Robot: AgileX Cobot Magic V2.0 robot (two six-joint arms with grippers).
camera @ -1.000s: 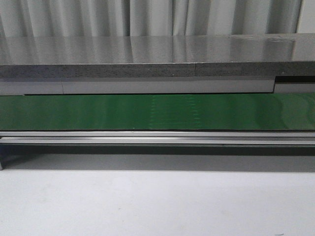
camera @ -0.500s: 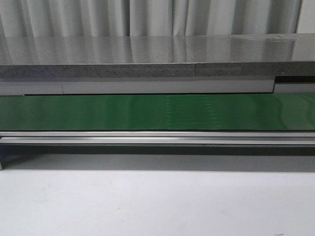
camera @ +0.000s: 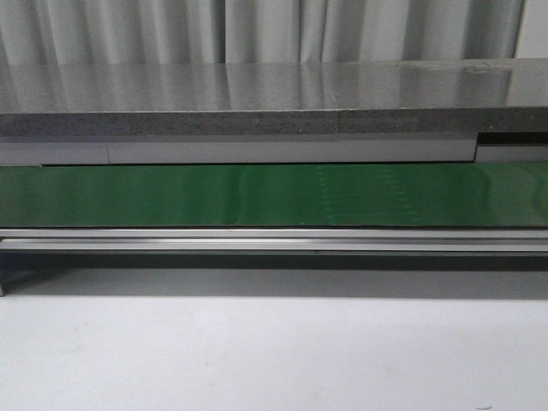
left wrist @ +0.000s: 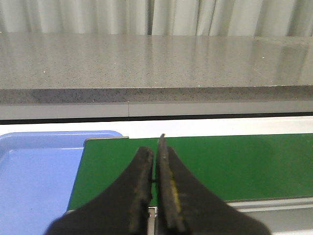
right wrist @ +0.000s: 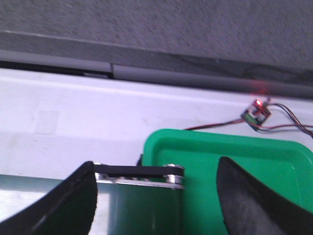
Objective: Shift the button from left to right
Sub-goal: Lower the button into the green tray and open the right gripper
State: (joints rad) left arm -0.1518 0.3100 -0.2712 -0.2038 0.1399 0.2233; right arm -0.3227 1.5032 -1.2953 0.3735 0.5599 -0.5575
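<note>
Green belt (camera: 274, 195) runs bare across the front view, grey stone surface (camera: 257, 90) behind it — the button shows in no view. Left claw (left wrist: 156, 169) closed, fingers pressed together with nothing between, hanging over the belt's end beside a blue tray (left wrist: 34, 171). Right claw (right wrist: 156, 196) spread wide, empty — above a green tray (right wrist: 230, 161) at the belt's other end; small wired circuit board (right wrist: 256, 113) lies nearby.

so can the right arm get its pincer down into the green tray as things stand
Probably yes: the right pincer is open, hanging over the green tray beside the belt end, and the visible part of the tray looks bare.
</note>
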